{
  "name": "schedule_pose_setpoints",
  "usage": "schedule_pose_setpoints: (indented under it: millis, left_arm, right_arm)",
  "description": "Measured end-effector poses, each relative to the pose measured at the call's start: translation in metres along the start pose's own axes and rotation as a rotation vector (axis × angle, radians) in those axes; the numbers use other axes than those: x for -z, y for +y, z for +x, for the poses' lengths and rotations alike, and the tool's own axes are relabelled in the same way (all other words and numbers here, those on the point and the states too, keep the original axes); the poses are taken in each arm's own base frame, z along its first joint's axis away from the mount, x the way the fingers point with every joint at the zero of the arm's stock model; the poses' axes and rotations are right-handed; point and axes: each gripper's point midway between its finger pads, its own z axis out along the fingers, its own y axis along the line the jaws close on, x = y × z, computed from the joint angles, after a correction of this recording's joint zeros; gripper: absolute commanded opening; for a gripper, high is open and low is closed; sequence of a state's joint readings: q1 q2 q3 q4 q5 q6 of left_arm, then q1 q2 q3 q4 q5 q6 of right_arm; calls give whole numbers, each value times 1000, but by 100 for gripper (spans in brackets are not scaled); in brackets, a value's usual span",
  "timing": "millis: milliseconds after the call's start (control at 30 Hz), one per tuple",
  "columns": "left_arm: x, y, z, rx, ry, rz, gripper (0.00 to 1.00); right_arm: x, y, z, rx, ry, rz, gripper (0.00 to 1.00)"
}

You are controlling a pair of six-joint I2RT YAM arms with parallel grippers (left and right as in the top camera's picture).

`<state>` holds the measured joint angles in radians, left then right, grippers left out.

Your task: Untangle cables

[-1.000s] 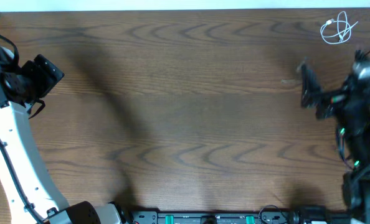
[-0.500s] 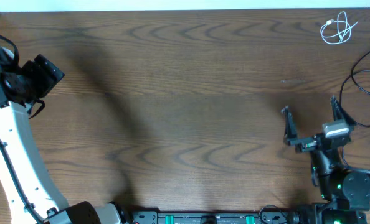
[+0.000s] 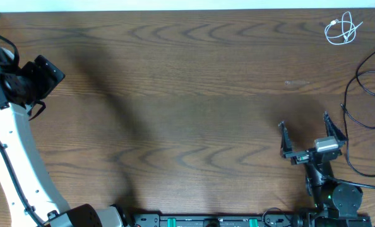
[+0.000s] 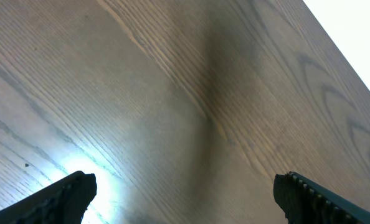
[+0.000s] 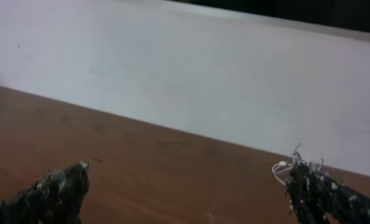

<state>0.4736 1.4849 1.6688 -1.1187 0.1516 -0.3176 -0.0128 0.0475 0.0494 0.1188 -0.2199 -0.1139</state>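
1. The counter (image 3: pixel 194 94) is made of dark brown wood with a matte surface, and broad arched grain bands are seen running across it.
2. A thin white cable (image 3: pixel 343 29) is found at the far right corner of the counter, close to the far edge. It is gathered into a small loose knot of overlapping loops, and one short end is pointed out towards the right.
3. In the right wrist view the same white cable (image 5: pixel 283 168) is seen as a small pale tangle just behind the tip of the right-side finger, near the line where the wood meets a pale flat surface (image 5: pixel 191 74).
4. A thin black cable (image 3: pixel 347 91) is laid along the right edge of the counter in wide open curves. Its long run is directed roughly from far to near, and part of it passes out of view at the right.
5. The two cables are kept well apart from each other.
6. The right hand (image 3: pixel 303 123) is held over the near right part of the counter, beside the black cable, with its dark fingers spread wide and nothing between them.
7. The left hand (image 4: pixel 188 196) is seen with its jaws fully apart above bare wood, and nothing is gripped.
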Motion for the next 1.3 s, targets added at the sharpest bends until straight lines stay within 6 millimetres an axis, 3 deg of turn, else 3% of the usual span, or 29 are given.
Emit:
schedule_pose_setpoints:
  millis: [133,333,1300]
  left_arm:
    - [0,0,0,0,0,0,96]
    - [0,0,0,0,0,0,96]
    - [0,0,0,0,0,0,96]
  right_arm:
    - [1,2,12,-4,20,-2,99]
    - [5,7,54,-40,174,-19,99]
    - [5,7,53,-65,173,-18,99]
